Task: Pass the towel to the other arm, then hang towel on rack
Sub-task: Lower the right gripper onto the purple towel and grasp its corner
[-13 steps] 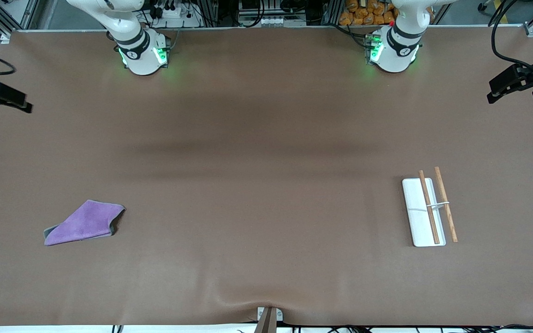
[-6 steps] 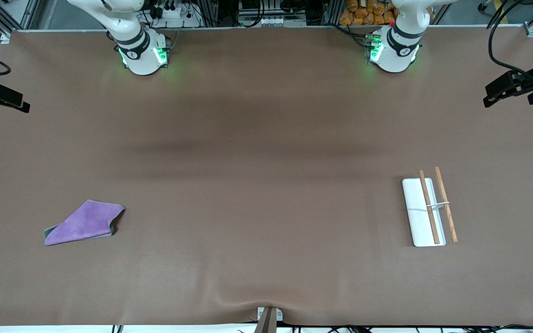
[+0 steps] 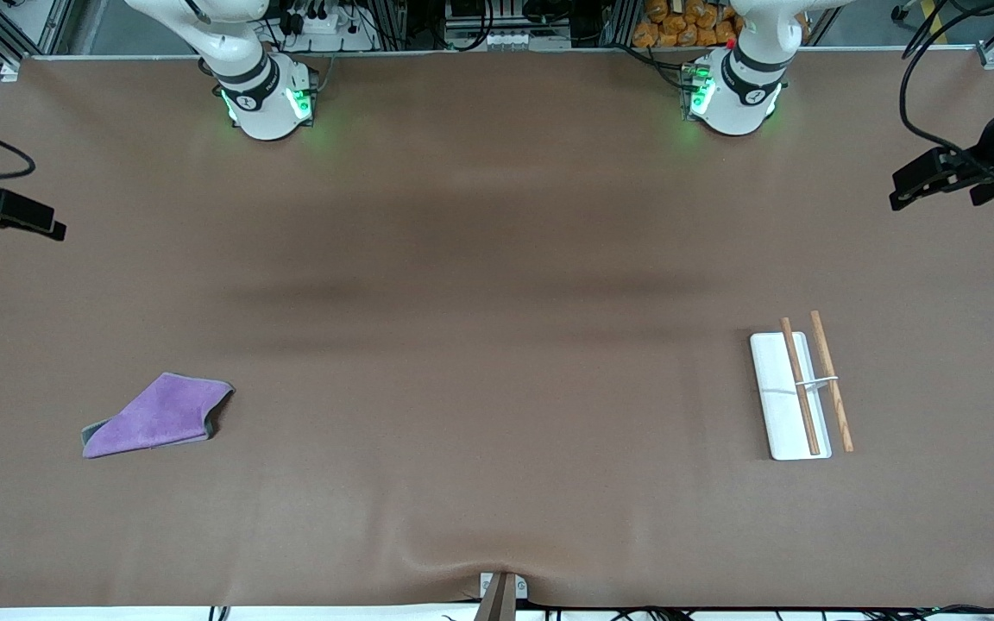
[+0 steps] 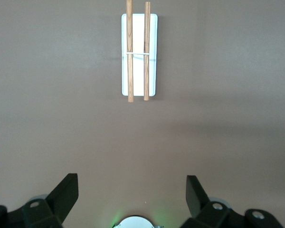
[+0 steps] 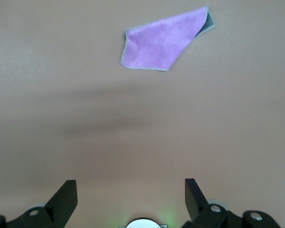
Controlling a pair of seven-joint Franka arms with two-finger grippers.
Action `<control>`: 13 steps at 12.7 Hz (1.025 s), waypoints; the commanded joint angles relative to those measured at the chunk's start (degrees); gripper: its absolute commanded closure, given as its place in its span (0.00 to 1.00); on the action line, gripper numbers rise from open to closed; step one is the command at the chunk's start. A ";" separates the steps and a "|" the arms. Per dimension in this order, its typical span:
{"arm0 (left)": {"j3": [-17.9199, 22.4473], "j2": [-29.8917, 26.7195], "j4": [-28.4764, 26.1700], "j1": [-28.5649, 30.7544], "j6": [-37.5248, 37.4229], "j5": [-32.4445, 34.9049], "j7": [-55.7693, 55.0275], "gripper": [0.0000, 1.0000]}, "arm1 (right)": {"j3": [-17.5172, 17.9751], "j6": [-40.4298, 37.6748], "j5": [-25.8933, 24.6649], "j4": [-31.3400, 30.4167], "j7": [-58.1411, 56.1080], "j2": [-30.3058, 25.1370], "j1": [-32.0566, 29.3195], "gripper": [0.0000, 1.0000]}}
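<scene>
1. Two grippers up in the air, both empty, fingers spread wide apart in each wrist view.
2. Right gripper over bare brown table at the right arm's end, well apart from the towel.
3. Towel flat on the table toward the right arm's end, purple face up, a dark grey corner folded over, grey edging along the rim; also seen from the right wrist.
4. Left gripper over bare table at the left arm's end, well apart from the rack.
5. Rack lying toward the left arm's end: white base, two wooden rods side by side, thin white crosspiece across them.
</scene>
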 commanded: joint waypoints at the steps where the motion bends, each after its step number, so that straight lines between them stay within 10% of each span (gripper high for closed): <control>1: -0.28 -0.74 -3.50 0.10 3.95 -0.34 -0.97 0.00 | 0.26 3.84 0.26 0.98 0.10 6.84 -0.42 0.00; 13: -1.24 -0.73 -3.86 0.10 4.31 -0.08 -0.70 0.00 | 0.26 28.47 -3.33 0.89 0.53 29.52 3.71 0.00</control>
